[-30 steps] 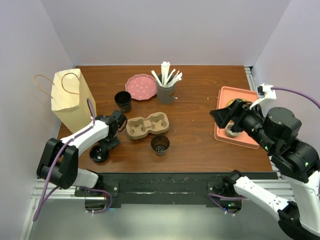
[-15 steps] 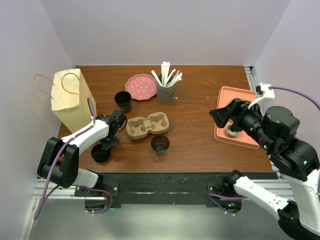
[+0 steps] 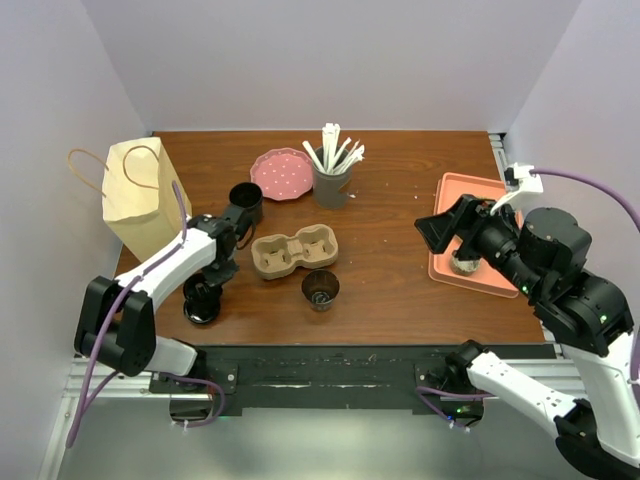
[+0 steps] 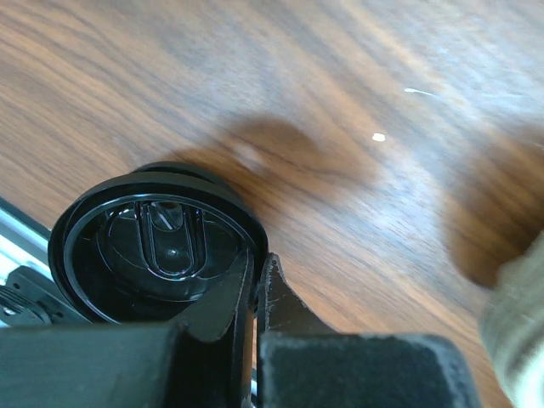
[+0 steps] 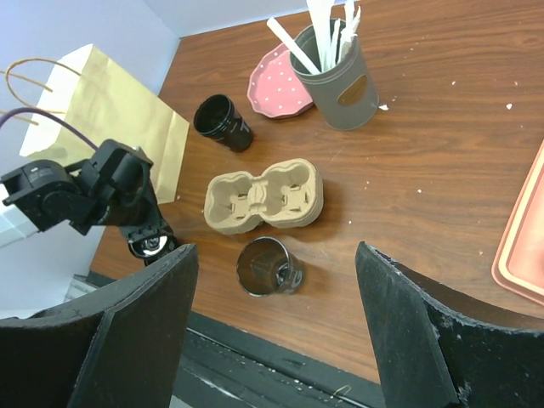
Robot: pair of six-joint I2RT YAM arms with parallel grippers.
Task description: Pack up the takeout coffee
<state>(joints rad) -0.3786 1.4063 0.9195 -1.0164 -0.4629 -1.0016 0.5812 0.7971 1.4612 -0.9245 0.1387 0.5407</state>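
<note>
At table's (image 3: 400,200) near-left edge, left gripper (image 4: 257,293) pinched lid (image 4: 153,246) rim; right gripper (image 5: 274,251) spread, empty. Coffee cup (image 5: 225,126): probably light, crushable; grasp mid-wall.

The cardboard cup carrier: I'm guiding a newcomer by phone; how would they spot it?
Find the tall tan paper bag on the left of the brown wooden table. To its right, towards the table's middle, lies the pale brown moulded cardboard carrier. It alone has two round wells side by side, unlike the lidless black cup beside it.
</note>
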